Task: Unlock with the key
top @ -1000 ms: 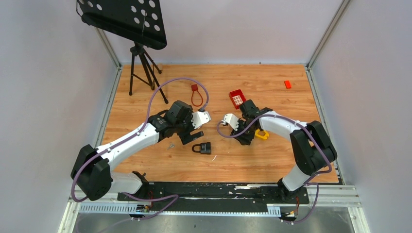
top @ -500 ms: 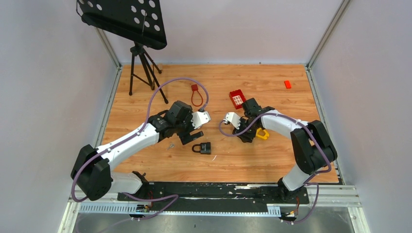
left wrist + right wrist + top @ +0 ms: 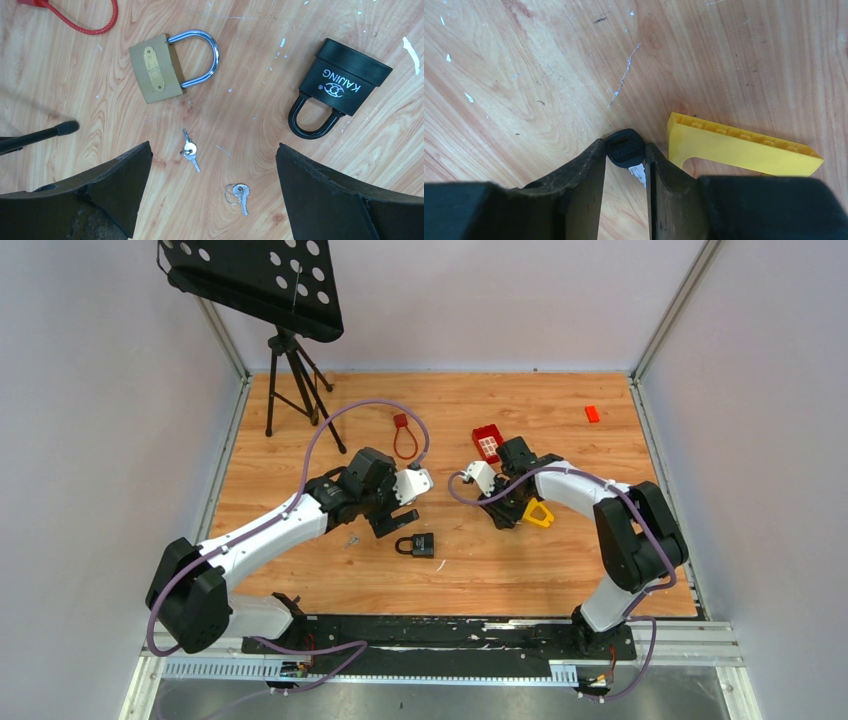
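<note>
The right gripper (image 3: 624, 146) is down at the surface (image 3: 560, 570), its two fingers closed in on the black head of a key (image 3: 625, 150), one pad against each side. A bit of the silver blade shows between the fingers. I can't tell whether the key is lifted off the wood or lying on it. Just to the right of the fingers lies a yellow block (image 3: 739, 147), close but not touching the key.

The left gripper (image 3: 212, 146) hangs over the wood with its fingers spread wide and nothing between them. Under it lie two small sets of silver keys, one a joined pair (image 3: 190, 150) and the other on a ring, near each other but apart. Beyond them is a brass padlock (image 3: 155, 75) with a steel shackle, lying flat. Off to one side is a black padlock (image 3: 345, 82) with white lettering, its shackle seated in the body.

From above, the black padlock sits between the two arms, nearer the left one and well apart from the pinched key. A red cable loop (image 3: 404, 437), a red block (image 3: 487, 440) and a small orange piece (image 3: 592, 413) lie farther back, and a music stand (image 3: 285, 350) occupies the far left corner.
</note>
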{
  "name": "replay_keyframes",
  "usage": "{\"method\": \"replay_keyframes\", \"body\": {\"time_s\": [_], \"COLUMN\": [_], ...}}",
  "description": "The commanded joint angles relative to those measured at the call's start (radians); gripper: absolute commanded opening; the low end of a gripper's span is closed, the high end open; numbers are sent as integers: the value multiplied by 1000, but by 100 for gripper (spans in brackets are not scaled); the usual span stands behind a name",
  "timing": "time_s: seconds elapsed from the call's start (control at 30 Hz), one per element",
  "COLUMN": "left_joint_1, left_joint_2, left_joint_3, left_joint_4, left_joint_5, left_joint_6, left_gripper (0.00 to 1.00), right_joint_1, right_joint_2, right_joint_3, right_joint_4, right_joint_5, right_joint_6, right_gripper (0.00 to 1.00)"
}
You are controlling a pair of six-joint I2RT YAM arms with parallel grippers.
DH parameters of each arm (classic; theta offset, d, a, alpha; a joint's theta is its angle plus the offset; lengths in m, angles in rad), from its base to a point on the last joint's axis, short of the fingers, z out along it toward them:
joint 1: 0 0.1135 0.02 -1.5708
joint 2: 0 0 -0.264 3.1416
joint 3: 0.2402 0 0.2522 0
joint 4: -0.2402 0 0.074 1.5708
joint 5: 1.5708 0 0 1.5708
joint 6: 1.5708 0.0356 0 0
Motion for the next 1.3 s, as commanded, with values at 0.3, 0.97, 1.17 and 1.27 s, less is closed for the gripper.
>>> {"method": "replay_keyframes", "body": {"time_s": [0.3,0.97,1.17,1.27], "left_joint_1": [47,189,189,189], "left_joint_2": [-19,304,451,494], "left_joint_3": [0,352,410,402], "left_joint_4": [44,-144,-13,104], "left_joint_5": [45,666,886,959], "left_joint_6": [-46,-312,-561,-705], "left_gripper": [100,90,72,62], "right_joint_1": [-1,72,90,108], "right_joint_2": [-64,-254,-294,-307], "right_joint_3": [-6,42,13,-4], "right_joint_4": [36,161,240,266], "right_joint_5": [-51,-210,-232,-227], "right_joint_6": [45,132,168,176], "right_gripper": [14,14,14,14]}}
